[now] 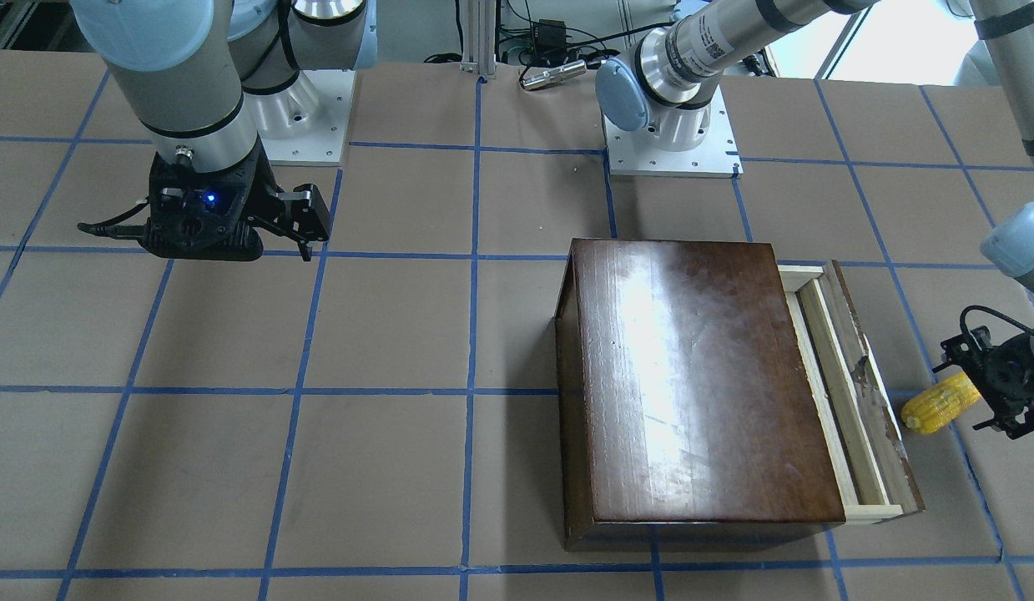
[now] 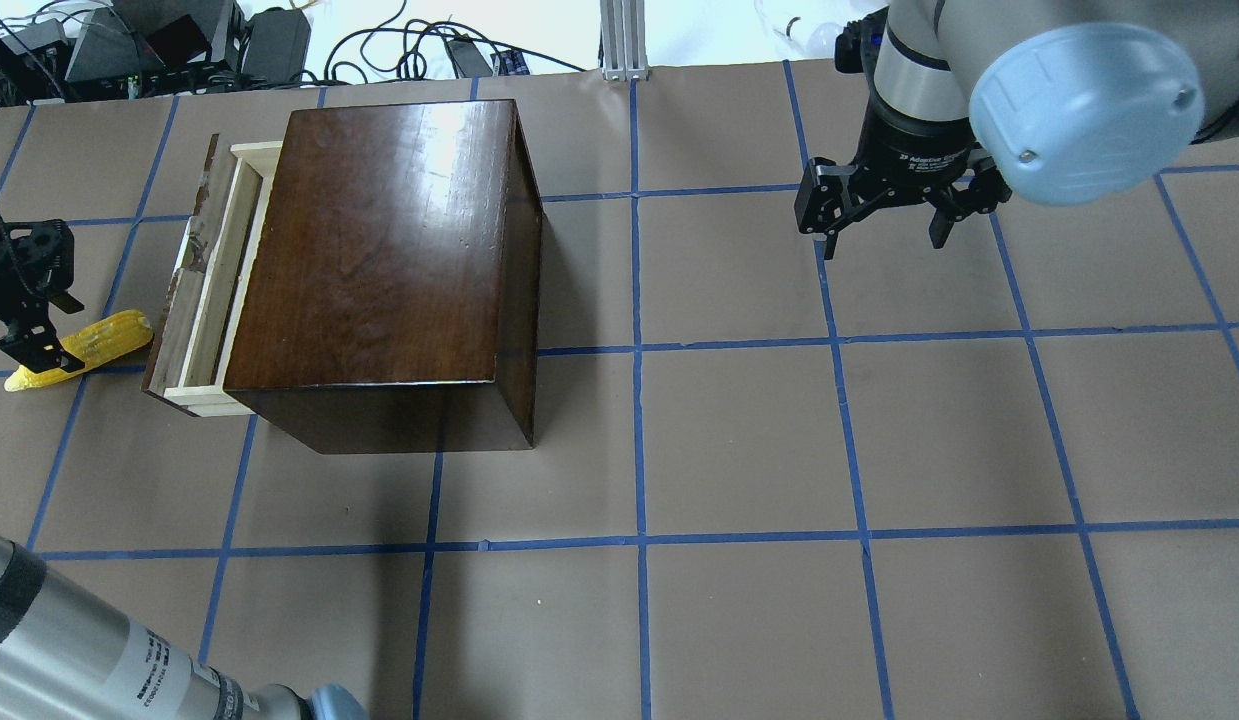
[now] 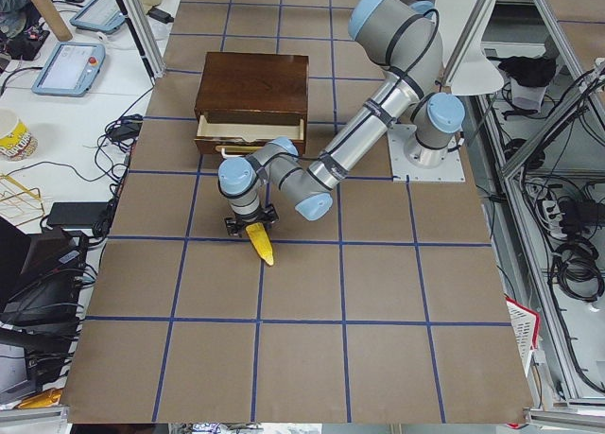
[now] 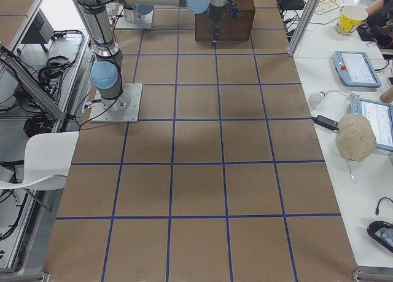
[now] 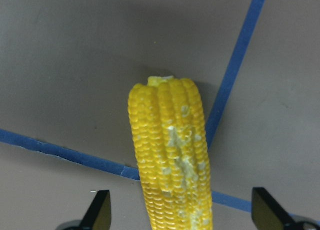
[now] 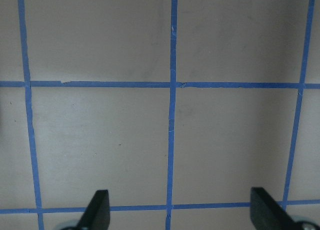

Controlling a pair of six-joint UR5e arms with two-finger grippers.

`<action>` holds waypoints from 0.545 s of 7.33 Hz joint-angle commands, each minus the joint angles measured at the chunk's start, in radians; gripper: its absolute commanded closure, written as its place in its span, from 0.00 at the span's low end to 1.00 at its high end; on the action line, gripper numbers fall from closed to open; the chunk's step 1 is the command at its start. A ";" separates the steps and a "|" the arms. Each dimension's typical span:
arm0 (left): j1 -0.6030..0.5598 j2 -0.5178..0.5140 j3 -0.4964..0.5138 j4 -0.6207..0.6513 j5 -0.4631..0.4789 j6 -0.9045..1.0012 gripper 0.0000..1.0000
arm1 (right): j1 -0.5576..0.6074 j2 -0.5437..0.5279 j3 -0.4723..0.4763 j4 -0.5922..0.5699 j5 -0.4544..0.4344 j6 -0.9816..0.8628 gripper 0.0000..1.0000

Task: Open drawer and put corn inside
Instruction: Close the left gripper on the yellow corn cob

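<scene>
The corn (image 2: 84, 345) lies on the table to the left of the dark-brown wooden box (image 2: 379, 240). It also shows in the front view (image 1: 940, 403) and fills the left wrist view (image 5: 170, 165). My left gripper (image 2: 41, 330) is open and low over the corn, with one finger on each side and neither touching it. The drawer (image 2: 214, 280) is slid partway out of the box towards the corn, and its pale inside (image 1: 838, 392) shows nothing in it. My right gripper (image 2: 884, 215) is open and empty, hanging above the table far right of the box.
The table is brown with a grid of blue tape (image 2: 637, 350). The two arm bases (image 1: 671, 146) stand at the robot's edge. Cables and electronics (image 2: 179, 40) lie beyond the far edge behind the box.
</scene>
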 commanded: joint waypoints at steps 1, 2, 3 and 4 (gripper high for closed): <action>0.001 -0.010 -0.015 0.019 -0.002 -0.001 0.00 | 0.000 0.000 0.000 0.001 0.000 0.000 0.00; 0.001 -0.013 -0.014 0.019 0.000 -0.001 0.00 | 0.000 0.001 0.000 0.001 0.000 0.000 0.00; 0.002 -0.019 -0.015 0.019 0.003 -0.001 0.00 | 0.000 0.000 0.000 0.001 0.000 0.000 0.00; 0.008 -0.024 -0.015 0.019 0.003 -0.001 0.00 | 0.000 0.001 0.000 0.001 0.000 0.000 0.00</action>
